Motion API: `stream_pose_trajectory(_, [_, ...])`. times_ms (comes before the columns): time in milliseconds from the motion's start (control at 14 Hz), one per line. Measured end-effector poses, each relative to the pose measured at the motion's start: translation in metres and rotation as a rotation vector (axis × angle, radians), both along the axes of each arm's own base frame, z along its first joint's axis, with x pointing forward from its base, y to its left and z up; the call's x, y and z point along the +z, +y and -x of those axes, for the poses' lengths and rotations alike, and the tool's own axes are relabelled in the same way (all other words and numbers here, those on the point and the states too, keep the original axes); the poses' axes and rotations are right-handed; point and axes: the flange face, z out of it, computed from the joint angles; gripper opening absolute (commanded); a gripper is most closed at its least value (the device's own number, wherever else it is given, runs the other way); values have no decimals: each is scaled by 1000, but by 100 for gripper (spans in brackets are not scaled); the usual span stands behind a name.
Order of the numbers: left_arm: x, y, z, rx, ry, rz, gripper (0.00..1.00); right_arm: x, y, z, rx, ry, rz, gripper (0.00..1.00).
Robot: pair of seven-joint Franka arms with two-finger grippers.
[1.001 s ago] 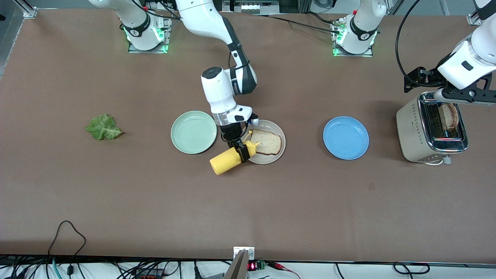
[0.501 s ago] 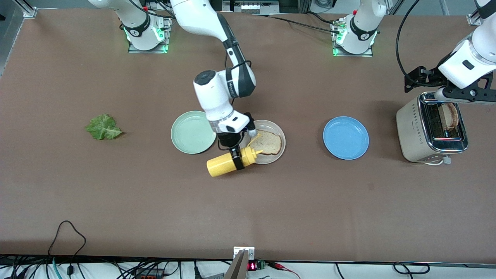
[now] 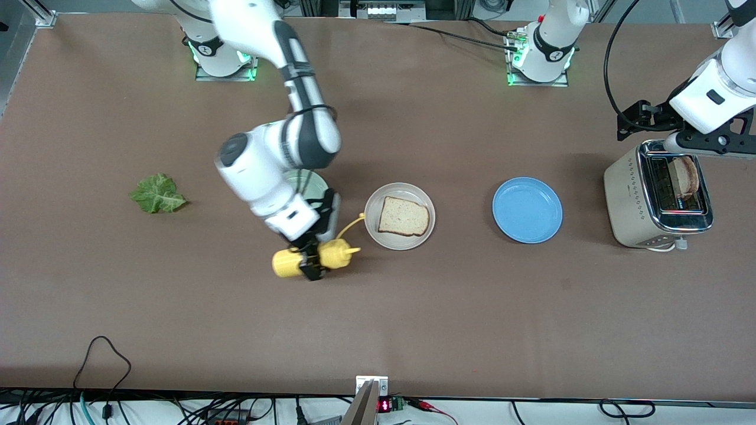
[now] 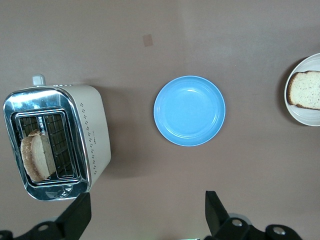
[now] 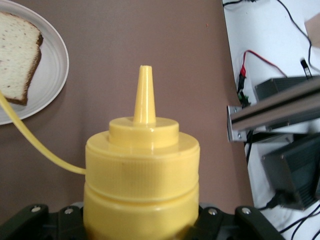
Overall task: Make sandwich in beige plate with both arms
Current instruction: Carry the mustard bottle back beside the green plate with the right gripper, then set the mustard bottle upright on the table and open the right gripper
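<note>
On the beige plate (image 3: pixel 378 236) in the middle of the table lies one slice of bread (image 3: pixel 403 216); both also show in the right wrist view, plate (image 5: pixel 52 60) and bread (image 5: pixel 17 55). My right gripper (image 3: pixel 311 264) is shut on a yellow squeeze bottle (image 3: pixel 336 254), held on its side over the table beside the plate, nozzle toward it (image 5: pixel 142 170). A second slice of bread (image 3: pixel 687 176) stands in the toaster (image 3: pixel 635 200). Above the toaster, my left gripper (image 3: pixel 706 144) hangs open (image 4: pixel 147 215) and holds nothing. The lettuce leaf (image 3: pixel 157 193) lies toward the right arm's end.
A blue plate (image 3: pixel 527 210) sits between the beige plate and the toaster. My right arm covers most of a mint-green plate (image 3: pixel 310 180). Cables and electronics (image 5: pixel 280 100) run along the table's edge nearest the front camera.
My right arm has swung the yellow bottle off the beige plate, toward the right arm's end and the front camera, so the bread slice now shows whole. The left arm has not moved.
</note>
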Motion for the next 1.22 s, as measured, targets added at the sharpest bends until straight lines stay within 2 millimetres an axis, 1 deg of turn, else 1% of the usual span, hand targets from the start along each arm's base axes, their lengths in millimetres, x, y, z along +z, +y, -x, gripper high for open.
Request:
stream_pose_trajectory(143, [0, 0, 0, 0, 0, 0, 100, 15, -45, -13, 4, 83, -81, 0])
stream_pose_trajectory(215, [0, 0, 0, 0, 0, 0, 100, 21, -62, -17, 24, 108, -119, 0])
stream_pose_trajectory(429, [0, 0, 0, 0, -1, 0, 100, 27, -103, -23, 98, 156, -201, 0])
stream_pose_trajectory(572, [0, 0, 0, 0, -1, 0, 100, 24, -133, -24, 152, 185, -298, 0])
stream_pose_trajectory(715, [0, 0, 0, 0, -1, 0, 100, 14, -169, -21, 206, 214, -410, 0])
stream_pose_trajectory(858, [0, 0, 0, -1, -1, 0, 100, -1, -208, -14, 249, 234, -502, 0])
stream_pose_trajectory(930, [1, 0, 0, 0, -1, 0, 100, -10, -226, -9, 264, 238, -541, 0])
stream_pose_trajectory(1073, [1, 0, 0, -1, -1, 0, 100, -26, -253, 5, 294, 243, -618, 0])
stream_pose_trajectory(1216, [1, 0, 0, -1, -1, 0, 100, -47, -280, 25, 321, 243, -712, 0])
